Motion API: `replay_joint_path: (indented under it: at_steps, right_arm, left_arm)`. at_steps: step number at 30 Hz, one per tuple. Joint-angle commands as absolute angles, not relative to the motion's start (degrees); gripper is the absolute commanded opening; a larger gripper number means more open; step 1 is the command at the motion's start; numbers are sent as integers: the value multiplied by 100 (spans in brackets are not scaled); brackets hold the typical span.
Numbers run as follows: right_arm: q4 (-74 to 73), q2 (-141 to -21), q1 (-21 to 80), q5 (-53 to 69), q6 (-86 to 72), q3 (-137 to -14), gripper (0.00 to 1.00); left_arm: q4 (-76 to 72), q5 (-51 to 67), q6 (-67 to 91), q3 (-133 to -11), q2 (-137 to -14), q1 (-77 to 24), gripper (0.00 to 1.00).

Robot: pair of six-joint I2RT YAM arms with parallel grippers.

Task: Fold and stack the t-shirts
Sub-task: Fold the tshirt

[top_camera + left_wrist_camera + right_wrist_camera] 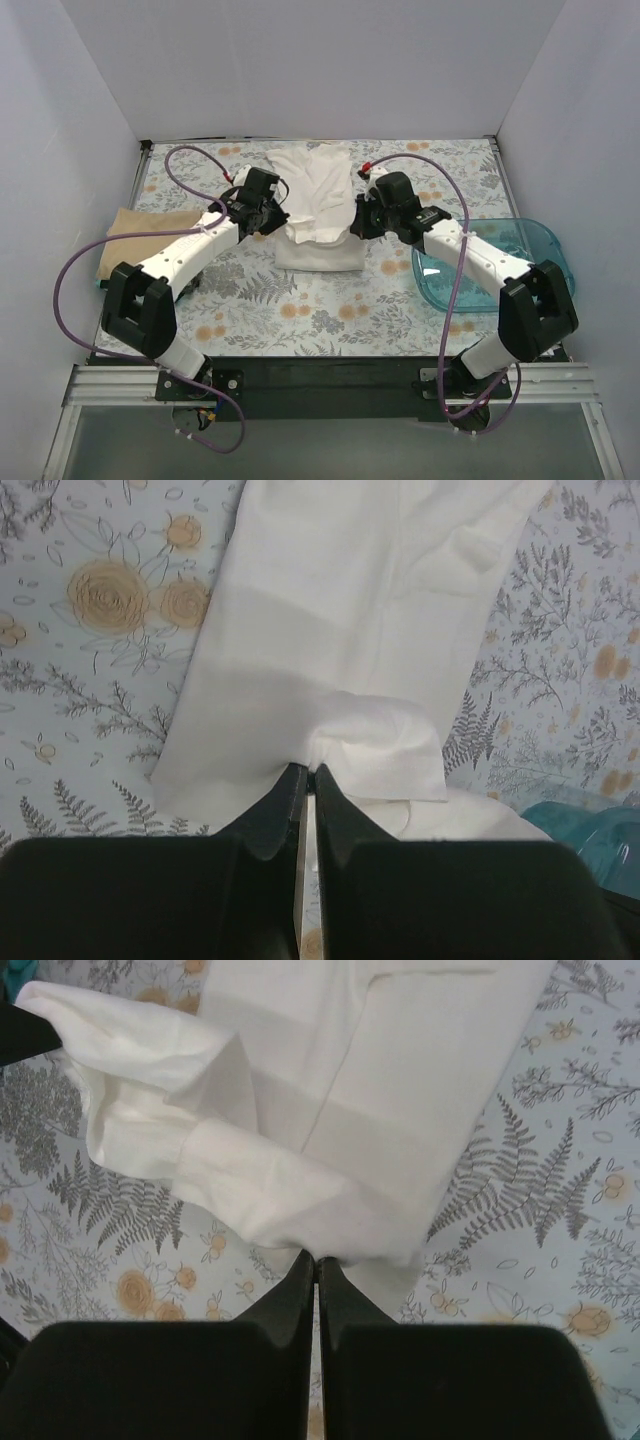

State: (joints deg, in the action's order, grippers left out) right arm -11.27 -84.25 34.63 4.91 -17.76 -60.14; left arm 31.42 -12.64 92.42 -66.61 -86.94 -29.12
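Observation:
The white t-shirt [318,205] lies in the middle of the floral table, its near part lifted and doubled over. My left gripper [272,222] is shut on the shirt's left edge; in the left wrist view the cloth [340,650] is pinched at the fingertips [308,772]. My right gripper [357,226] is shut on the shirt's right edge; in the right wrist view the cloth [330,1110] bunches at its tips [317,1258]. The tan-beige t-shirt [140,235] lies folded at the left edge of the table, partly under my left arm.
A translucent blue plastic tub [500,262] stands at the right, under my right arm; its corner shows in the left wrist view [590,830]. White walls close in the table on three sides. Purple cables loop beside both arms.

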Motion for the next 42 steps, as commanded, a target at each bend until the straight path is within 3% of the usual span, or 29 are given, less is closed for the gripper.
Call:
replay_joint_path:
  at_steps: [1,23,24,26,27,28,30,31,36,42]
  right_arm:
    - [-1221,-8779,3200,878,-1398,-6670,1]
    - [-1485,-11697,2215,1916,-993,-9210,4]
    - [-1520,-11890,2180,1977,-976,-9307,7]
    - [-1836,-12049,2119,2013,-888,-9737,24]
    - [-1959,-12119,2101,2030,-853,-9886,30]
    - [-2038,-12094,2101,2048,-757,-10009,51]
    - [-2092,-11850,2118,2170,-738,-9950,71]
    - [-2074,-11717,2109,2206,-738,-9871,98]
    - [-1680,-10795,2293,2601,-764,-8651,98]
    - [-1301,-10678,2715,2979,-949,-8007,98]
  left_arm:
    - [2953,-1064,8781,-7153,-8998,-2611,0]
    - [3067,-255,7972,-9307,-11601,-1741,1]
    - [3085,-237,7972,-9360,-11645,-1714,18]
    - [3198,-211,8007,-9509,-11707,-1635,48]
    - [3260,-228,8024,-9545,-11681,-1626,56]
    - [3296,-263,8033,-9554,-11637,-1617,69]
    - [3287,-211,8094,-9318,-11339,-1617,81]
    - [3244,-202,8138,-9169,-11164,-1617,87]
    - [2612,261,8463,-7755,-9751,-1652,90]
    - [1837,913,8868,-5996,-8676,-1854,92]
